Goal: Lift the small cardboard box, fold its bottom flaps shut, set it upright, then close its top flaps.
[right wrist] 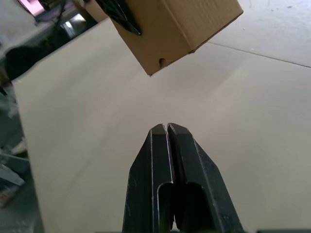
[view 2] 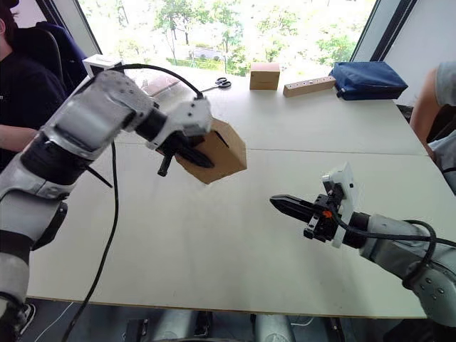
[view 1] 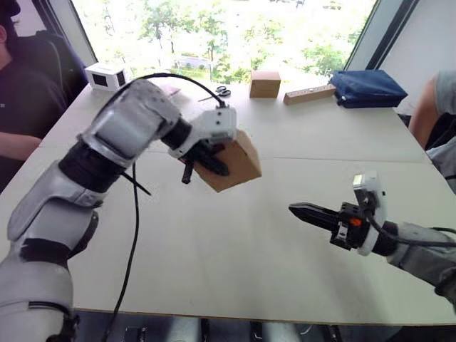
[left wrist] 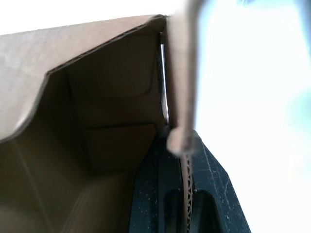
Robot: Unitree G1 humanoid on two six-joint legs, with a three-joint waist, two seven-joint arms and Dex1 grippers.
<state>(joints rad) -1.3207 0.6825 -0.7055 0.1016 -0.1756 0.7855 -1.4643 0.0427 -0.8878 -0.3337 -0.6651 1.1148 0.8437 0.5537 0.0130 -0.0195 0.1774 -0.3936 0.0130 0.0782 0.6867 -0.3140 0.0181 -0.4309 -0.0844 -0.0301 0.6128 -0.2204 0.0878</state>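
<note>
Strong daylight pours in through the window (view 1: 221, 32) beyond the tabletop (view 1: 249, 235), where the view outside is washed out. The tabletop near the window glares pale. In the left wrist view the small cardboard box (left wrist: 97, 121) is blurred, dark inside, against blown-out white.

Two brown boxes: small cardboard box (view 1: 236, 165), second box (view 1: 264, 83); one white box (view 1: 105, 75).

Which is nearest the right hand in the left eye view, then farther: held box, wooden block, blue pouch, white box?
From the right hand:
1. Small cardboard box, held aloft to its left.
2. Wooden block, far side, ahead.
3. Blue pouch, far right; close to the block's range.
4. White box, far left corner.
</note>
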